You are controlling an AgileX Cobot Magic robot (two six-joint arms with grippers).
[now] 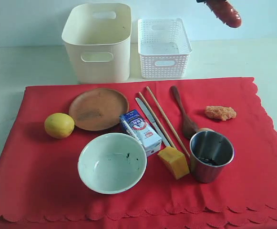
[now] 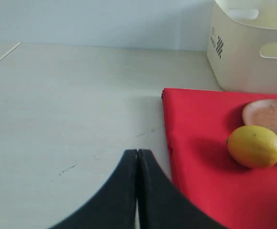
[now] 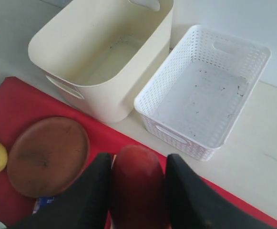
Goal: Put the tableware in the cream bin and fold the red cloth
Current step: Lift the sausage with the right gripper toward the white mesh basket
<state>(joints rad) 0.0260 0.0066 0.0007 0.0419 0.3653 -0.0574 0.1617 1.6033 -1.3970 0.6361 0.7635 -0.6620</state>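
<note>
The red cloth (image 1: 252,143) lies flat and carries the brown plate (image 1: 98,109), pale bowl (image 1: 112,162), steel cup (image 1: 211,155), knife (image 1: 150,119), chopsticks (image 1: 164,119) and dark spoon (image 1: 183,112). The cream bin (image 1: 97,43) stands behind the cloth with nothing in it. My right gripper (image 3: 138,160) hangs high above the cloth's far edge, right of the white basket, shut on a dark red oblong fruit-like thing (image 1: 226,13). My left gripper (image 2: 137,152) is shut and empty over bare table, left of the cloth (image 2: 200,157).
A white lattice basket (image 1: 163,47) stands right of the bin. On the cloth also lie a yellow lemon (image 1: 59,125), a blue-white milk carton (image 1: 140,131), an orange wedge (image 1: 173,162) and a small orange lump (image 1: 220,112). Pale tabletop surrounds the cloth.
</note>
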